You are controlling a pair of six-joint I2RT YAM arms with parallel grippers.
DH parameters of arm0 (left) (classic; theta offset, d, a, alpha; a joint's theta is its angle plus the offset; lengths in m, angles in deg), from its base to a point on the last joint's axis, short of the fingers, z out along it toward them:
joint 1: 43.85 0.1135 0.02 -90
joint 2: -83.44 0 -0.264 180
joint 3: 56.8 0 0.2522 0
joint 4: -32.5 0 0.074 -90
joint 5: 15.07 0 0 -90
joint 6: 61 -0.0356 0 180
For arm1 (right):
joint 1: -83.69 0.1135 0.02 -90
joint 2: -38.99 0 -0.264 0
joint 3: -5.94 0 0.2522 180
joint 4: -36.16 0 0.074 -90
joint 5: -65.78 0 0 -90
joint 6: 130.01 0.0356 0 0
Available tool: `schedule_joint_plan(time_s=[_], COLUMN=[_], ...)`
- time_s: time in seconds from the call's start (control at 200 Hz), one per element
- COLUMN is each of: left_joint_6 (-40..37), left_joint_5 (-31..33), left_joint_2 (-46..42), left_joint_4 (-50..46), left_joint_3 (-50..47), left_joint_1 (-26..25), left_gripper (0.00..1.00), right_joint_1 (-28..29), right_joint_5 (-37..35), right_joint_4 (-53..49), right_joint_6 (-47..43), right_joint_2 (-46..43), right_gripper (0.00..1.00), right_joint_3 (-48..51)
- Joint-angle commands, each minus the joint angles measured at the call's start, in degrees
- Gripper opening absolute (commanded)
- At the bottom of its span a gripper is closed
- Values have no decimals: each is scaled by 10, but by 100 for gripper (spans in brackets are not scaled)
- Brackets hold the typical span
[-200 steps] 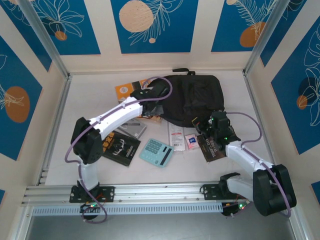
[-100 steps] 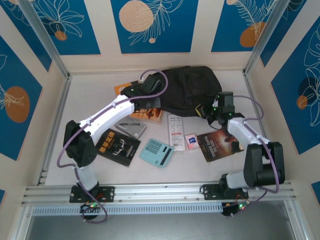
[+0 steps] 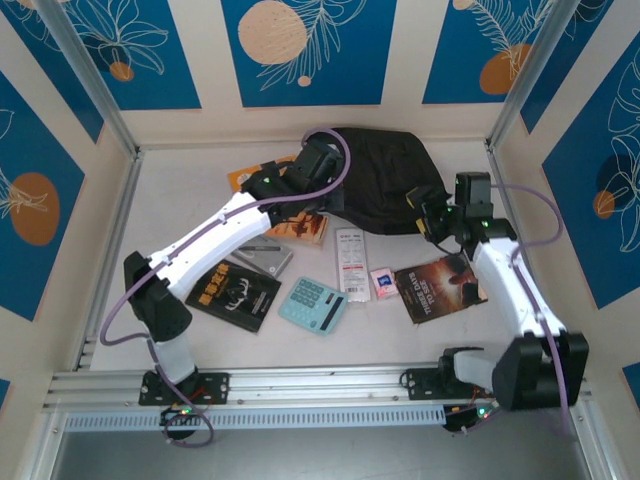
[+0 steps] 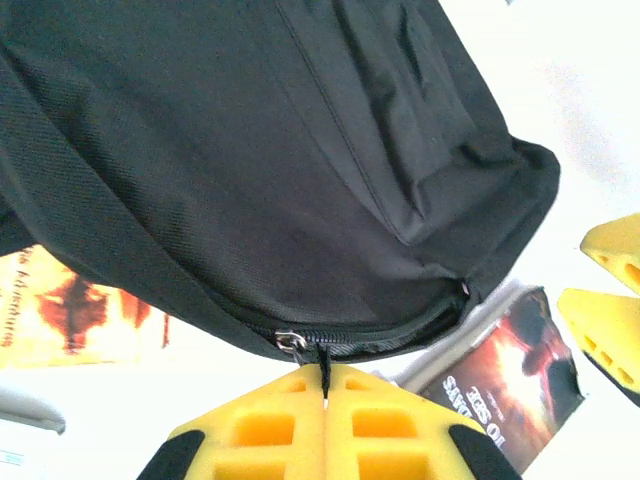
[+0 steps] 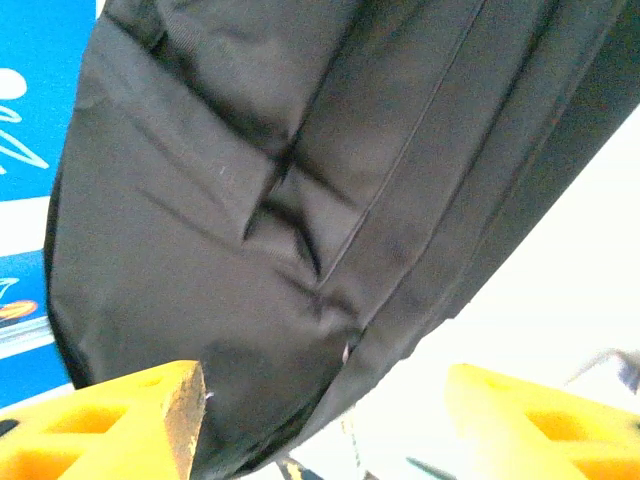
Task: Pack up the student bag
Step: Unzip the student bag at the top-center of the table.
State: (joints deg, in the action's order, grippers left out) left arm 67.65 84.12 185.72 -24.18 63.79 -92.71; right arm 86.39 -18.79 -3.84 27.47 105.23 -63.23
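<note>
The student bag, a large black backpack, lies at the back of the table. My left gripper is at its near left edge. In the left wrist view the gripper is shut on the black zipper pull, just below the metal slider of the bag. My right gripper stands open at the bag's near right corner. In the right wrist view that gripper has the bag hanging between its spread fingers, untouched by the pads.
An orange book and another book lie by the left arm. In front lie a grey tablet, black book, teal calculator, white packet, small pink packet and dark book.
The right gripper has left the dark book and swung up to the bag's right corner. The left gripper moved farther back along the bag, which has bunched toward the back wall.
</note>
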Motion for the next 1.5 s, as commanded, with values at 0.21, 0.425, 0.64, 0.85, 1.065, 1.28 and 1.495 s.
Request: schedule_joint_plan(time_s=[0.21,0.425,0.64,0.85,1.065,1.28,1.495], left_joint_6=[32,46,46,28,23,28,34], left_joint_5=[-18,-23,-7,43,57,8,-75], left_joint_2=[-30,-55,-85,-100,-102,-87,-45], left_joint_4=[10,23,42,39,45,50,25], left_joint_3=[-26,-73,-128,-166,-196,-200,-143], left_joint_1=[-41,-56,-56,-50,-25,-9,-10], left_gripper=[0,0,0,0,0,0,43], right_joint_1=[70,127,131,129,129,138,162], right_joint_5=[79,29,10,2,6,12,-8], right_joint_4=[90,135,144,170,184,201,193], right_joint_6=[192,231,234,202,176,165,146], right_joint_2=[-37,-7,34,43,45,48,48], right_gripper=[70,69,34,0,0,0,0], right_joint_3=[97,91,112,146,164,174,163])
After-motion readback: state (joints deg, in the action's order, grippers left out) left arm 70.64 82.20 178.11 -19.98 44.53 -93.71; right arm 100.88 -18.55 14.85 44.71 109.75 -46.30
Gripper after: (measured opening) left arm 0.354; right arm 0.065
